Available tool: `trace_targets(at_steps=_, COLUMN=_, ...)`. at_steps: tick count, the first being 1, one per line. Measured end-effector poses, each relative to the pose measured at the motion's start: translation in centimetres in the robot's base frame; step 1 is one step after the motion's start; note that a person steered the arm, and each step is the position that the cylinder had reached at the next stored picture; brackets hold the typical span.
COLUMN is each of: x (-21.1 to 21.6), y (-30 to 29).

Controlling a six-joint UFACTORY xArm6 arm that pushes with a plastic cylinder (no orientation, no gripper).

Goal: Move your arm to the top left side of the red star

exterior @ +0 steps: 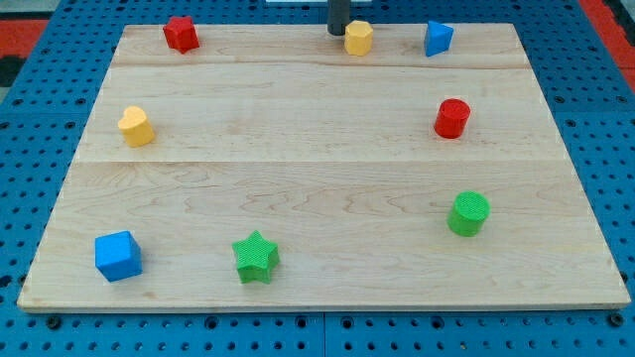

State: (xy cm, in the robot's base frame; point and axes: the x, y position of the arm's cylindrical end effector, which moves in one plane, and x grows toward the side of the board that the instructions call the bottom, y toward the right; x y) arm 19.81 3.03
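The red star (181, 34) lies near the top left corner of the wooden board (317, 169). My tip (337, 33) is at the view's top centre, far to the right of the red star. It stands just left of the yellow hexagon block (358, 38), close to it or touching it; I cannot tell which.
A blue triangular block (438, 38) sits at the top right. A red cylinder (451, 118) and a green cylinder (468, 213) are on the right. A yellow heart (136, 126) is at the left, with a blue cube (118, 255) and a green star (256, 257) along the bottom.
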Motion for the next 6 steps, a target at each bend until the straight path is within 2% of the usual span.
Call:
trace_targets(at_steps=1, x=-0.4, y=-2.5)
trace_targets(at_steps=2, x=-0.6, y=-11.0)
trace_targets(at_steps=3, x=4.2, y=-10.8)
trace_targets(at_steps=4, x=9.3, y=-19.0)
trace_targets(at_steps=5, x=8.4, y=-30.1)
trace_targets(at_steps=6, x=3.2, y=-33.0)
